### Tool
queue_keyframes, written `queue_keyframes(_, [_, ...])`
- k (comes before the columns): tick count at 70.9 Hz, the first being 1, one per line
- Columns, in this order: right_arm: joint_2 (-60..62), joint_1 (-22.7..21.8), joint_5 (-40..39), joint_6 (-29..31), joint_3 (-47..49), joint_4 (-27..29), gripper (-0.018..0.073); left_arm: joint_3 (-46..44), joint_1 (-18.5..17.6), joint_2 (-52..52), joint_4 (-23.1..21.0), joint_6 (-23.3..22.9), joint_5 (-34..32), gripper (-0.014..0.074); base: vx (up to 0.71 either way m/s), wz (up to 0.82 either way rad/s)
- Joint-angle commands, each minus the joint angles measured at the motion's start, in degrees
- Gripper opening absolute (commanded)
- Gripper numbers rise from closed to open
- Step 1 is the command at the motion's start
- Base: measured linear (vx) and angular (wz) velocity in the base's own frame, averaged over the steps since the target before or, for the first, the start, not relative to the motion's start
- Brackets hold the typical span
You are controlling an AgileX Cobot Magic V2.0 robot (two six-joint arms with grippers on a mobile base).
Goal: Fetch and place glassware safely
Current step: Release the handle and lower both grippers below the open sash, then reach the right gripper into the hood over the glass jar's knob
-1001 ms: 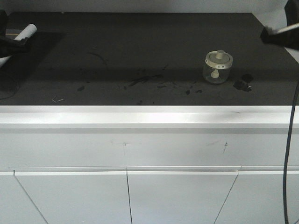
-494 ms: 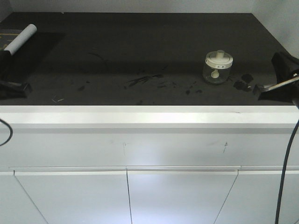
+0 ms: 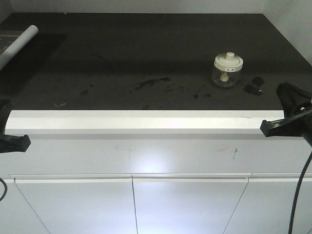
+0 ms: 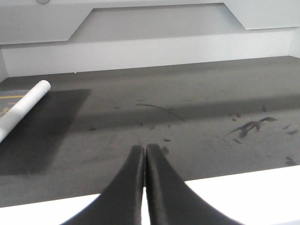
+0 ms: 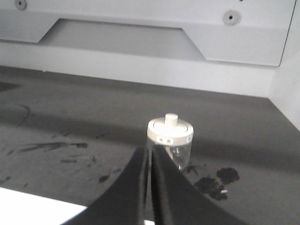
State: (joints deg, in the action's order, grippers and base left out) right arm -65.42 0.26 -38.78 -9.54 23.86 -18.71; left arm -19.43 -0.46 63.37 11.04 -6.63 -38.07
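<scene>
A matte black countertop (image 3: 146,44) with a white front lip (image 3: 146,119) carries a small clear glass jar (image 3: 227,70) with a cream-white knobbed lid toward the right (upright, beside dark blotches (image 3: 253,87)). A white cylindrical tube (image 3: 22,41) lies far left.

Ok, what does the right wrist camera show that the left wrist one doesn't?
Right wrist only: the glass jar, upright with its lid on, beyond the shut right hand, and dark blotches beside it. Left wrist only: the white tube lying at far left by a darker patch, ahead of the shut left hand. Both: the dark countertop, its white front edge, scuff marks and the white back wall.
</scene>
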Motion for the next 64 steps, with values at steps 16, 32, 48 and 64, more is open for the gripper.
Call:
queue_keyframes(16, [1.2, 0.0, -7.8, -0.2, 1.2, 0.3, 0.0000, -0.3, 0.1, -0.8, -0.6, -0.5, -6.9, -0.0007, 0.00, 0.00])
queue_keyframes(32, [1.2, 0.0, -7.8, -0.2, 1.2, 0.1, 0.0054, -0.3, 0.1, -0.8, -0.6, -0.5, -6.9, -0.0007, 0.00, 0.00])
queue_keyframes(48, [0.7, 0.0, -6.7, -0.2, 1.7, 0.1, 0.0225, -0.3, 0.1, -0.8, -0.6, -0.5, -6.9, -0.0007, 0.00, 0.00])
queue_keyframes(64, [-6.2, 0.0, -7.4, 0.0, 5.9, 0.1, 0.0402, -0.3, 0.1, -0.8, -0.6, -0.5, -6.9, -0.0007, 0.00, 0.00])
